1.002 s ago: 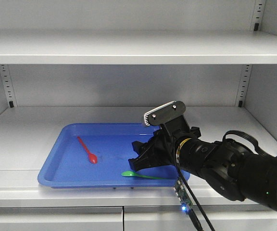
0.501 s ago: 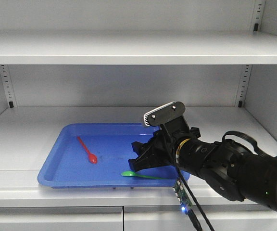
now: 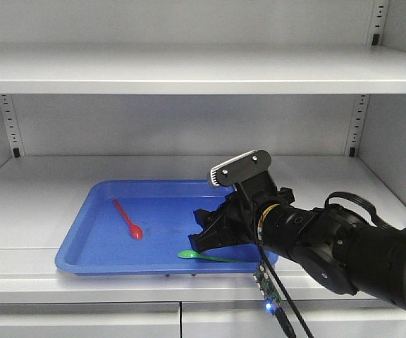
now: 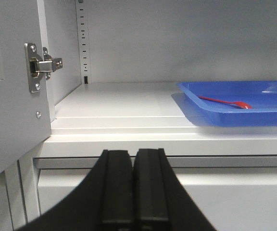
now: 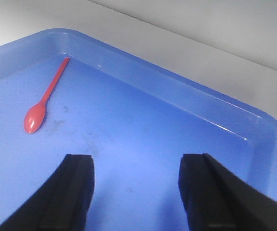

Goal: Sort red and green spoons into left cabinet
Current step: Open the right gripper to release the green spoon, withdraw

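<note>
Front view: right hand point(image 3: 201, 243) hangs low over the blue tray point(image 3: 90, 211), by its front right part; green spoon point(image 3: 206, 256) lies just beneath it along the front rim; whether they touch is unclear.
Right wrist view: fingers point(image 5: 69, 192) stand wide apart; only the red spoon point(image 5: 44, 98) shows.
Left wrist view: left hand point(image 4: 133, 192) pressed together, outside the cabinet point(image 4: 129, 130), below its shelf edge.
Red spoon: left half of tray, flat.

A bright blue tray point(image 3: 90, 243) holds a red spoon point(image 3: 127, 219) and a green spoon point(image 3: 203, 255). The cabinet point(image 3: 189, 70) is plain pale grey.
</note>
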Robot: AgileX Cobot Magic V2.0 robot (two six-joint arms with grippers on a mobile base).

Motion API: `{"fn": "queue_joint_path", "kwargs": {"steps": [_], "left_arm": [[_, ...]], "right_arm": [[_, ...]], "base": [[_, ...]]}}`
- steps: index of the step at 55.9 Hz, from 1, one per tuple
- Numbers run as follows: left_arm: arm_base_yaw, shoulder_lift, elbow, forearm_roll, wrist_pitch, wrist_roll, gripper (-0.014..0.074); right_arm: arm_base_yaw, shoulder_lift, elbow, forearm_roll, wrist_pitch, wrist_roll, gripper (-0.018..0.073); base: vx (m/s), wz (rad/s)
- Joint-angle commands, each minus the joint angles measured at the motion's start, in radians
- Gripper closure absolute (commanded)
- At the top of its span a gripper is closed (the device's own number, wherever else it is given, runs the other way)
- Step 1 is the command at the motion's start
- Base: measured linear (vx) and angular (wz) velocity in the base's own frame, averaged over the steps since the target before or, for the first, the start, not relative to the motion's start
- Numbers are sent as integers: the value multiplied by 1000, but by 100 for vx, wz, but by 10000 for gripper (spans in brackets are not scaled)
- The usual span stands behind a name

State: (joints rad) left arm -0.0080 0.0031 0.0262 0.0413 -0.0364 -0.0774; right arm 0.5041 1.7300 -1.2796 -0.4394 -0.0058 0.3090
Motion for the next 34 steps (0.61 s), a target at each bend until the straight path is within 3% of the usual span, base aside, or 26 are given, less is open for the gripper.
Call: {"fn": "queue_joint_path", "kwargs": {"steps": [1,23,26,27,34], "left_arm": [[0,17,-8,-9,-76,-9,599],[0,17,-8,-9,-76,-9,599],[0,17,-8,-9,-76,-9,599],[0,17,-8,-9,-76,-9,599],[0,17,-8,-9,-78,-9,599]], "right_arm": [[-4,-41,-34,1,-68,-3,115],[-4,-65,-34,-13,-44,-49,149],[-5,-86,-32,26,-28,-65,177],[-27,-137,-26,123,14,-117,259],[-63,-204,35,168,-20,-164,361]], "base": [[0,0],[0,0],[0,0],[0,0],[0,0]]}}
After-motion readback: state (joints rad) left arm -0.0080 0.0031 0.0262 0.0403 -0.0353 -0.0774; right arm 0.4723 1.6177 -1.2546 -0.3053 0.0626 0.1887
